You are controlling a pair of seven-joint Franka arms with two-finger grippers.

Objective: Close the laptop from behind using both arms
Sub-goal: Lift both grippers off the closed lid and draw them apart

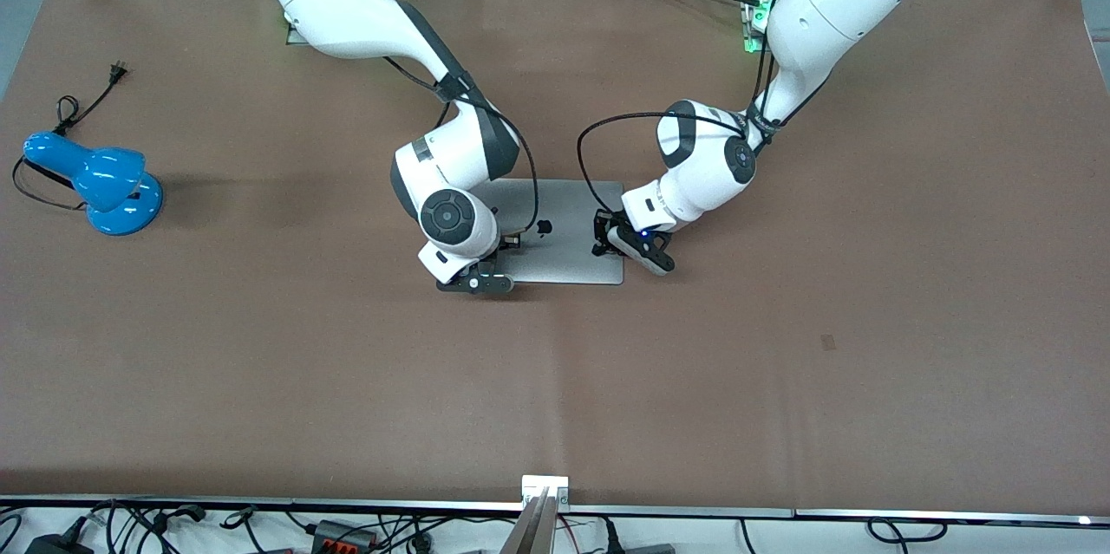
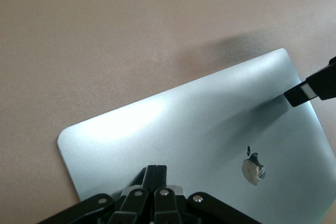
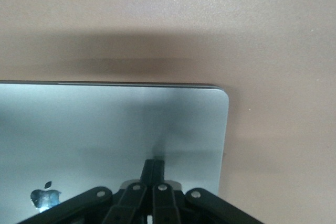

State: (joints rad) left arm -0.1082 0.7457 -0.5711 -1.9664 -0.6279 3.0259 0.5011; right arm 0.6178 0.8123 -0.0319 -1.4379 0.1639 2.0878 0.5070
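Note:
The silver-grey laptop (image 1: 568, 255) lies flat and closed in the middle of the table, lid up, with the black apple logo (image 1: 545, 226) showing. My right gripper (image 1: 510, 242) is shut, its tips resting on the lid near the right arm's end of the laptop (image 3: 105, 124); its fingertips (image 3: 154, 162) touch the metal. My left gripper (image 1: 603, 235) is shut, its tips on the lid at the left arm's end of the laptop (image 2: 199, 129); its fingertips (image 2: 156, 169) press the lid. The right gripper's finger (image 2: 315, 87) also shows in the left wrist view.
A blue desk lamp (image 1: 100, 181) with a black cord lies toward the right arm's end of the table. Brown table cover (image 1: 780, 363) surrounds the laptop. Cables and plugs lie along the table's front edge (image 1: 546, 493).

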